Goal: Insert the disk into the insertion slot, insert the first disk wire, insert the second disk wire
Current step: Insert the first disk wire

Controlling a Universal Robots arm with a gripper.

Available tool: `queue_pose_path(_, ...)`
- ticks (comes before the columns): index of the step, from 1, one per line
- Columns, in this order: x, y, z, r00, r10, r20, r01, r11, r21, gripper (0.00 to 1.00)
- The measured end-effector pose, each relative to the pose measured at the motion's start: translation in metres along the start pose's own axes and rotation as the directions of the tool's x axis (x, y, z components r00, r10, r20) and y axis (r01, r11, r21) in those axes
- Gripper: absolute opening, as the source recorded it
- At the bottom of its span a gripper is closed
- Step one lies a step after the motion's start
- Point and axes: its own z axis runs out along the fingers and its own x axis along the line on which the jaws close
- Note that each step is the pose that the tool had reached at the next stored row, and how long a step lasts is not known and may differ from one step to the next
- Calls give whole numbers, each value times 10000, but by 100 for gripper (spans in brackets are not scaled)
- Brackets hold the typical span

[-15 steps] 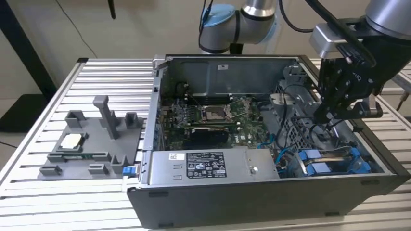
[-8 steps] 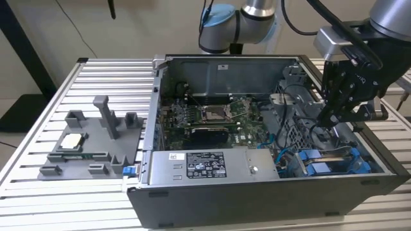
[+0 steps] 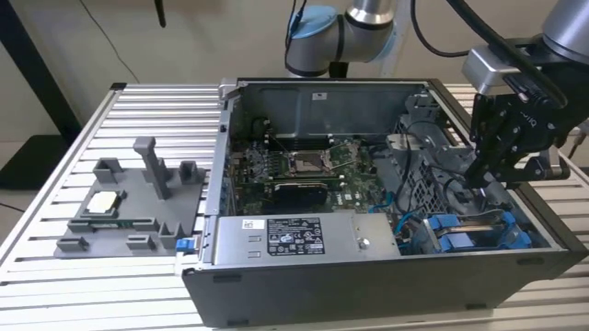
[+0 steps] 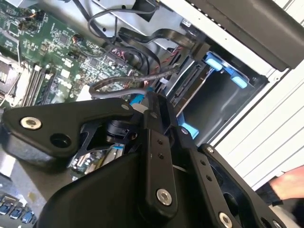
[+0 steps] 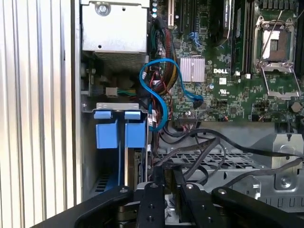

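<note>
- plain beige wall (image 3: 203, 34) at the back, pretty evenly lit
- ribbed aluminium table (image 3: 138, 110), silver slats all over the top
- black stand post (image 3: 37, 76) on the exterior view's left, dark base (image 3: 27, 162) below it

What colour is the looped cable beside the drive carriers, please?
The cable is blue, clearest in the first wrist view.

Printed matter is found at four places. A black-and-white label (image 3: 292, 241) sits on the grey power supply box (image 3: 368, 231), and its fine lines are too small to make out. A small white sticker (image 3: 318, 96), unreadable, is on the back wall of the case (image 3: 368, 103). Short white lettering marks the motherboard (image 5: 223, 95) beside its silver heatsink. White lettering also runs along the housing of the gripper (image 3: 478, 179).
</note>
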Motion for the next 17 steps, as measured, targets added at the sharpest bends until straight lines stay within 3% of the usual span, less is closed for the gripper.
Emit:
queue_pose_path(4,8,-19,19,9999,0,-102,0,10000,0,19)
queue_pose_path(17,16,-28,46,9999,-2,-116,2,10000,-1,19)
